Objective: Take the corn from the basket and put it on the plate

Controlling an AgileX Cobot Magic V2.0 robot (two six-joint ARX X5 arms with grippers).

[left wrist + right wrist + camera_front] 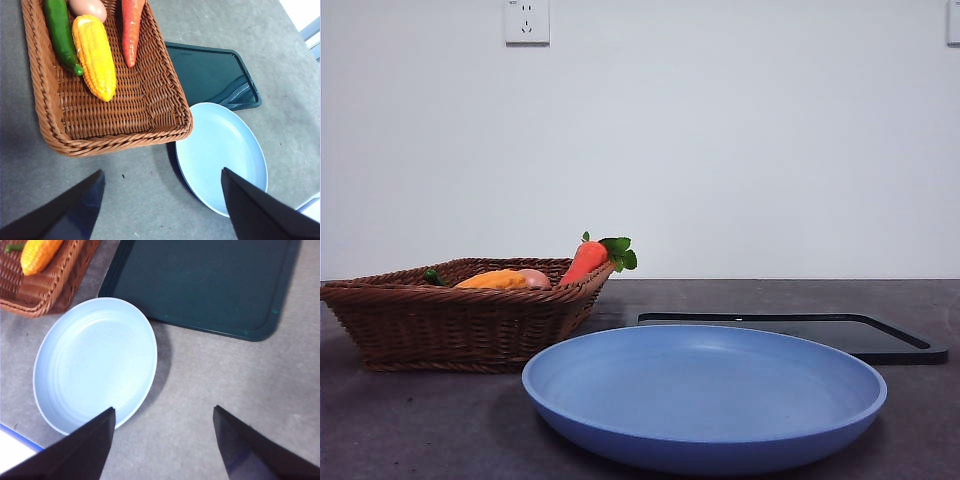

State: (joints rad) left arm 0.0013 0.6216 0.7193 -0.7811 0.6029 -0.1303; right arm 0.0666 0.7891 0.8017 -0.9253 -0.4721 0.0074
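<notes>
Both tools hang above the worktop, jaws spread wide and holding nothing: the left tool [160,200] near the basket [50,90], the right tool [162,440] beside the plate [65,390]. The corn [94,56] lies in the basket between a green vegetable [60,32] and a carrot [131,30].

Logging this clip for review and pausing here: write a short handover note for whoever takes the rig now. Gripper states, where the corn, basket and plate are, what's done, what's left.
Left gripper: open, holding nothing, above the table near the basket.
Right gripper: open, holding nothing, above the table by the plate.
Corn: lying in the basket between a green vegetable and the carrot; a pinkish egg-like item sits at its end.
Plate: beside the basket, holding nothing; black tray behind it.
Done: nothing yet.
Left: grasp the corn, lift it, set it on the plate.
</notes>
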